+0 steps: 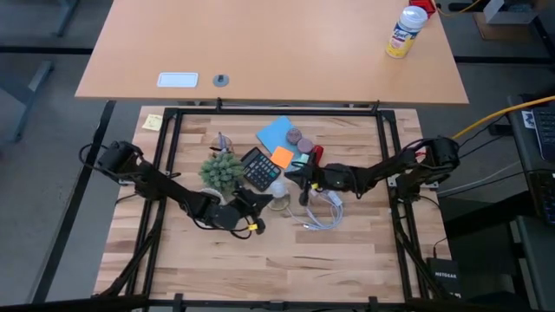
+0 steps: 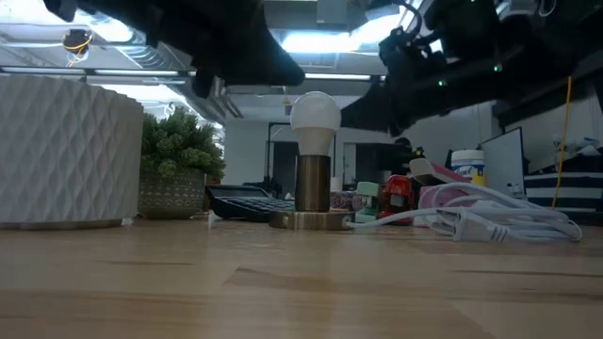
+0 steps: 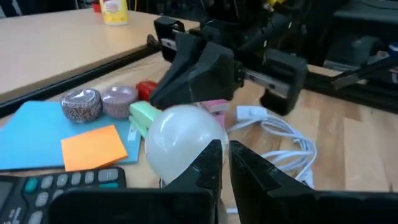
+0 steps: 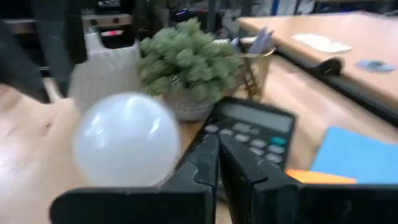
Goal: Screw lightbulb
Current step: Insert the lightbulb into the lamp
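Observation:
The lightbulb (image 2: 315, 115) is small, white and round. It stands upright with its narrow end in a brass socket (image 2: 313, 184) on a round base (image 2: 309, 221), near the table's middle (image 1: 277, 188). My left gripper (image 1: 254, 211) is shut and empty, just to the bulb's near left. In the left wrist view the bulb (image 3: 179, 142) shows beside its shut fingers (image 3: 225, 163). My right gripper (image 1: 300, 179) is shut and empty, just to the bulb's right. In the right wrist view the bulb (image 4: 126, 140) shows beside its shut fingers (image 4: 218, 160). In the low view my left gripper hangs higher than the bulb, and my right is level with it.
A black calculator (image 1: 258, 167), a small potted plant (image 1: 222, 171), blue paper (image 1: 276, 132) and an orange note (image 1: 282, 157) lie behind the bulb. A coiled white cable (image 1: 323, 212) lies to its right. A white ribbed pot (image 2: 66, 151) stands at the left.

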### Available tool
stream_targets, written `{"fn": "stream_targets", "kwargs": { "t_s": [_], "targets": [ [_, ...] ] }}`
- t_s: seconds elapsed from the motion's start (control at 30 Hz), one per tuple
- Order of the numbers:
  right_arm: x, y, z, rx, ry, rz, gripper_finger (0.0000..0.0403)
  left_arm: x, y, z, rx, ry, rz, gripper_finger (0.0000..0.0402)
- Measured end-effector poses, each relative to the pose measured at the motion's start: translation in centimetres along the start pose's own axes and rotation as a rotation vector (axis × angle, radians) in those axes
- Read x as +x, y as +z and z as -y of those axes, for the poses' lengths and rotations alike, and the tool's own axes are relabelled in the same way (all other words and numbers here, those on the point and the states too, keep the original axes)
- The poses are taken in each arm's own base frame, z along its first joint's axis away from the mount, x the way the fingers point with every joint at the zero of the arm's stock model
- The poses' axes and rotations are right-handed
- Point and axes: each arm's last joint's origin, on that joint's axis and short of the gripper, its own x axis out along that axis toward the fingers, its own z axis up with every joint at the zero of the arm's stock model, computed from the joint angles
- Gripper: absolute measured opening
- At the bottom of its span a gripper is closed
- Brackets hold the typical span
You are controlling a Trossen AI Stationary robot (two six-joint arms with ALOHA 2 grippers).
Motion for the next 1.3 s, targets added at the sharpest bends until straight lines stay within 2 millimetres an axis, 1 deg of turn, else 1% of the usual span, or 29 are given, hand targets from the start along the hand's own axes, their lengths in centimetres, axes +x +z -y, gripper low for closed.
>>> {"fn": "stream_targets", "kwargs": {
  "t_s": [0.13,0.43,0.73,0.87,1.1,1.3],
  "targets": [
    [0.2,-0.6,-0.4,0.012,0.05,-0.024,0.002,0.7,-0.8,-0.3,-0.019,0.024,-0.025,0.0021],
    [0.1,-0.6,-1.0,0.04,0.123,-0.025,0.002,1.4,-1.8,-1.4,-0.028,0.106,-0.093,0.0021],
    [-0.2,-1.0,-1.8,0.125,0.195,-0.077,0.002,1.8,-1.9,-2.4,-0.013,0.218,-0.066,0.0021],
    [-0.4,-1.0,-2.8,0.123,0.281,-0.08,0.002,2.1,-1.8,-2.8,-0.057,0.247,-0.063,0.0021],
    [-1.0,-1.1,-4.5,0.109,0.321,-0.078,0.0021,2.3,-1.8,-3.0,-0.057,0.256,-0.067,0.0021],
    [-1.3,-0.1,-5.3,0.12,0.328,0.034,0.002,2.1,-1.4,-3.1,-0.037,0.327,-0.006,0.0021]
  ]
}}
